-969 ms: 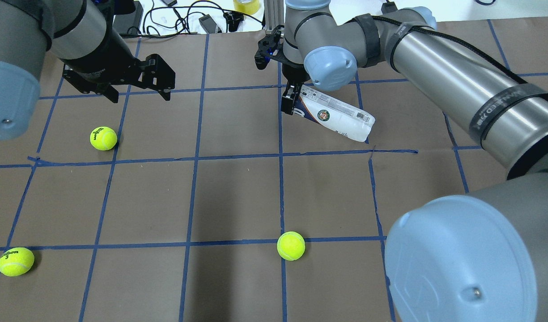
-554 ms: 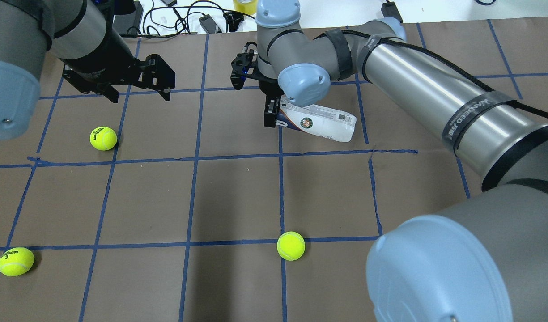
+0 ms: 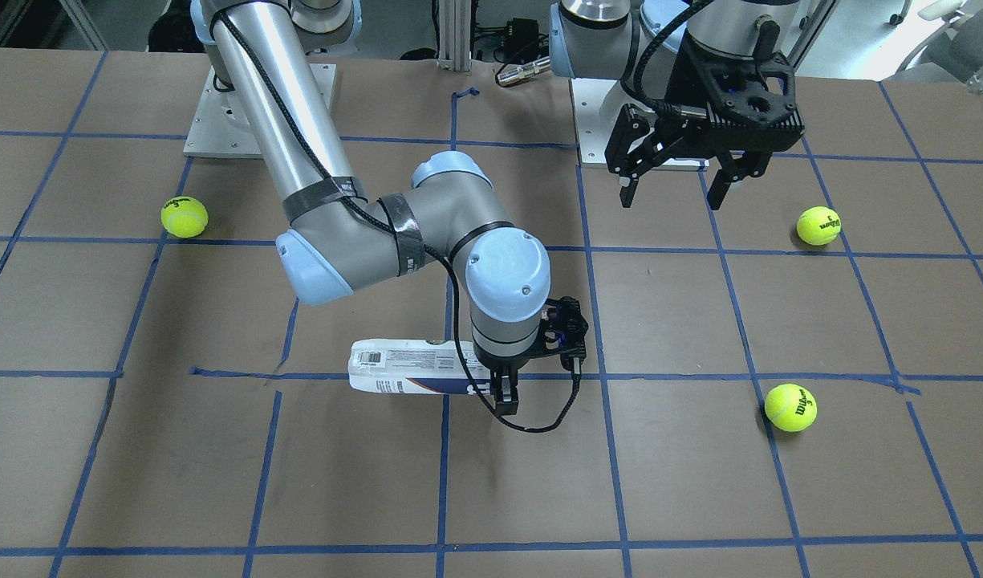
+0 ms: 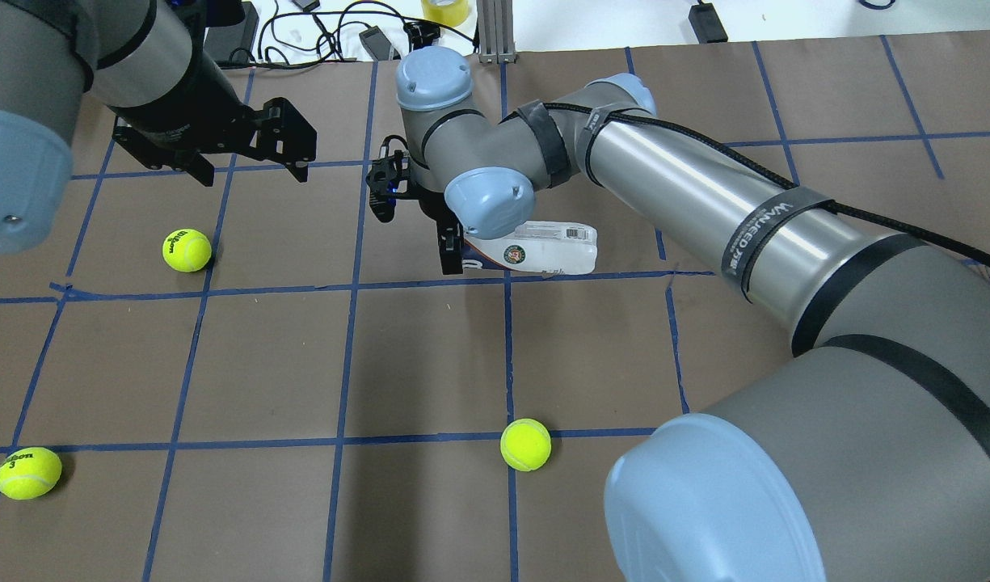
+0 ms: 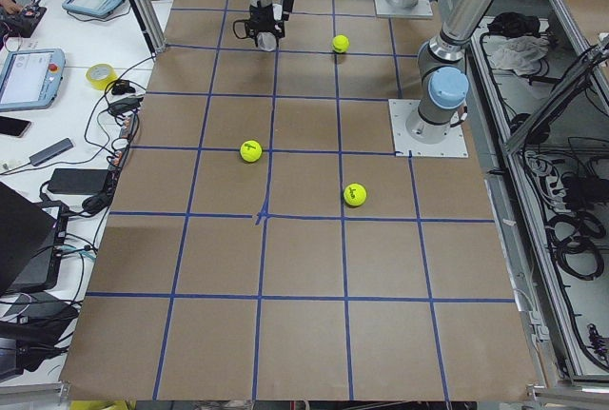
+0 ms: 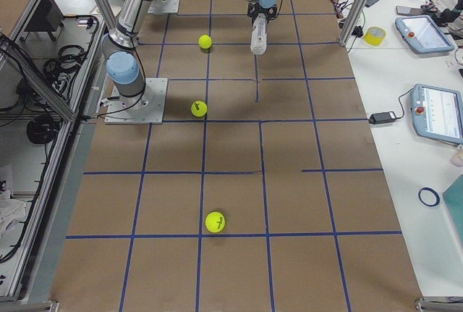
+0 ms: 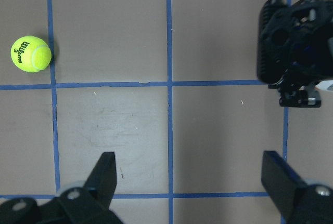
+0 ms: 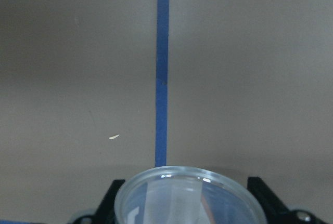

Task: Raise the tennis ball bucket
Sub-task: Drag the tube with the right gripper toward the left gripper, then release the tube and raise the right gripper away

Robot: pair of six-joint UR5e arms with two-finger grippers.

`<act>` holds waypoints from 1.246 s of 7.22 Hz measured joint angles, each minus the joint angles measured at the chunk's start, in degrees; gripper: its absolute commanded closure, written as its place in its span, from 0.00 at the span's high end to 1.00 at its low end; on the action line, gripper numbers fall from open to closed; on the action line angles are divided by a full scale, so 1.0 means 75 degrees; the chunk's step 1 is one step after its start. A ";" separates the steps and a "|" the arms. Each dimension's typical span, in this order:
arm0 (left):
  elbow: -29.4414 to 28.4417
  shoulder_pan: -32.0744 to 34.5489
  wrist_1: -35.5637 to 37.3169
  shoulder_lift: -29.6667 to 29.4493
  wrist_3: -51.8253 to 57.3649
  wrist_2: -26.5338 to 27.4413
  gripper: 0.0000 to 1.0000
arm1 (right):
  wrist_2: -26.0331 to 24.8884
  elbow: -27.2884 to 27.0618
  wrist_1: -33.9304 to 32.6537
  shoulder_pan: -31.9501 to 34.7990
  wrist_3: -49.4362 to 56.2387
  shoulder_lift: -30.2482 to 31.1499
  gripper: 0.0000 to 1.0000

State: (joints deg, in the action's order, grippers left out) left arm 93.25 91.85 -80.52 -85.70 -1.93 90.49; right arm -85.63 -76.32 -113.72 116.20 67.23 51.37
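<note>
Gripping tennis ball bucket (image 4: 547, 246) | right pincer (image 4: 456, 259) clamped | left pincer (image 4: 252, 171) spread

Right arm (image 4: 688, 202): stretched far out over the table and bent at the elbow. It reaches a little past the middle of the table.
Right wrist (image 3: 507, 281): turned so that the gripper points straight down.
Right gripper (image 3: 503, 395): squeezed onto one end of the tennis ball bucket (image 3: 403, 369). Its fingers (image 8: 263, 195) sit one on each side of the open round mouth.
Left arm (image 4: 139, 48): kept close to its own side, well apart from the right arm.
Left gripper (image 3: 672, 193): hangs above the table and points down, with its two fingers spread wide apart.
</note>
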 measured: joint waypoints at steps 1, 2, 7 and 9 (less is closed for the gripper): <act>0.0000 0.0000 0.0001 0.0000 0.0000 0.0002 1.00 | 0.0119 0.0003 -0.0121 0.0059 0.0096 -0.0076 0.45; 0.0000 0.0000 -0.0001 0.0000 0.0000 0.0004 1.00 | 0.0360 0.0004 -0.0181 0.0095 0.0152 -0.0142 0.49; -0.0068 0.0010 -0.0164 0.0056 -0.0024 0.0213 1.00 | 0.0656 0.0013 -0.0247 0.0135 -0.0006 -0.0215 1.00; -0.0069 0.0005 -0.0228 0.0049 -0.0091 0.0407 1.00 | 0.0710 0.0012 -0.0220 0.0113 -0.0044 -0.0117 1.00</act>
State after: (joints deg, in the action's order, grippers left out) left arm 92.74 91.88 -82.22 -85.33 -2.61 93.54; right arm -80.31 -76.24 -115.37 117.05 66.90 50.49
